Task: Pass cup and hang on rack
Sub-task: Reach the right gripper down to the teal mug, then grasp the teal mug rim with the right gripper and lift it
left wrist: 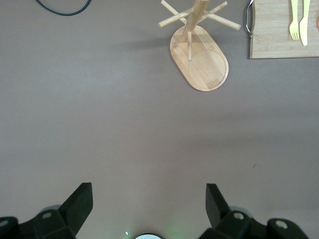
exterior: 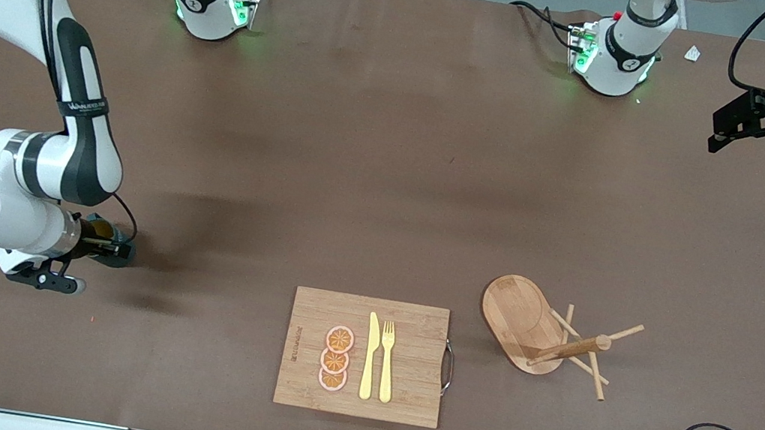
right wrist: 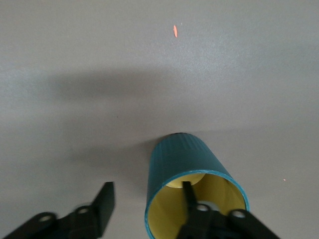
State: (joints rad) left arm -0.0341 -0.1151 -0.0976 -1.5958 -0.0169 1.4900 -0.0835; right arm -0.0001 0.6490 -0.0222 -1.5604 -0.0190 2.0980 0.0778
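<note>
The right gripper (exterior: 111, 252) sits low at the right arm's end of the table (exterior: 374, 168). Its jaws are spread, one finger (right wrist: 188, 196) inside the cup (right wrist: 192, 186) against the yellow inner wall, the other outside and apart from the teal wall (whether the wall is pinched cannot be told). The left gripper (exterior: 750, 137) waits high over the edge at the left arm's end, jaws wide and holding nothing. The rack (exterior: 546, 334) stands near the front edge, its oval base just beside the cutting board (exterior: 365, 356), which carries orange slices (exterior: 336, 358), a knife (exterior: 369, 357) and a fork (exterior: 387, 360). Between cup and board lies bare table; the middle is open.
</note>
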